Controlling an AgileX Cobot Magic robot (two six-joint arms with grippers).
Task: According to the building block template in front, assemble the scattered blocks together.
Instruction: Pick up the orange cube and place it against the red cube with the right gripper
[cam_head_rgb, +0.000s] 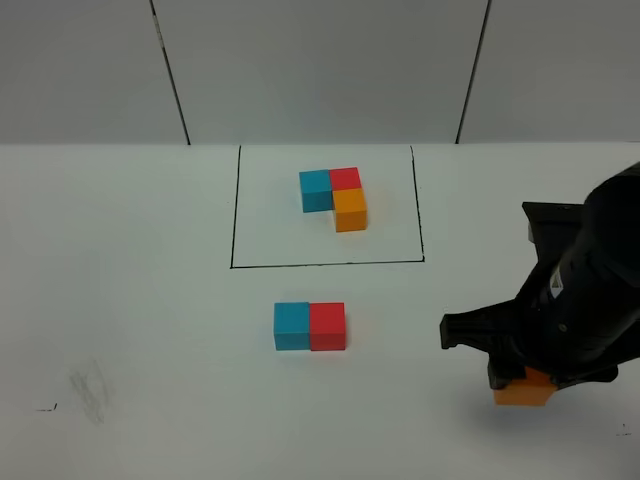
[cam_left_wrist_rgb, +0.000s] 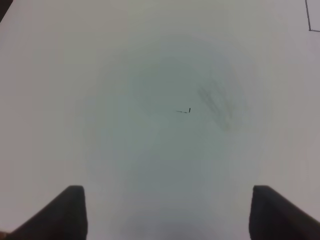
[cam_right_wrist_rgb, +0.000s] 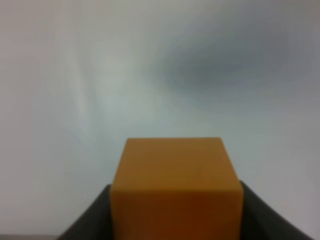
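Note:
The building block template (cam_head_rgb: 335, 195) lies inside a thin black rectangle: a blue cube (cam_head_rgb: 316, 188) and a red cube (cam_head_rgb: 345, 180) side by side, with an orange cube (cam_head_rgb: 350, 211) in front of the red one. Of the scattered blocks, a blue block (cam_head_rgb: 292, 326) and a red block (cam_head_rgb: 328, 326) sit touching below the frame. The orange block (cam_head_rgb: 522, 390) (cam_right_wrist_rgb: 176, 185) is at the front right, with my right gripper (cam_head_rgb: 520, 378) (cam_right_wrist_rgb: 175, 212) shut on it. My left gripper (cam_left_wrist_rgb: 167, 215) is open over bare table, out of the exterior high view.
The black frame line (cam_head_rgb: 232, 220) runs around the template. A grey smudge (cam_head_rgb: 90, 390) (cam_left_wrist_rgb: 220, 102) and a small pen mark (cam_head_rgb: 45, 407) (cam_left_wrist_rgb: 185, 111) lie on the white table at the front left. My right arm (cam_head_rgb: 580, 300) covers the right side.

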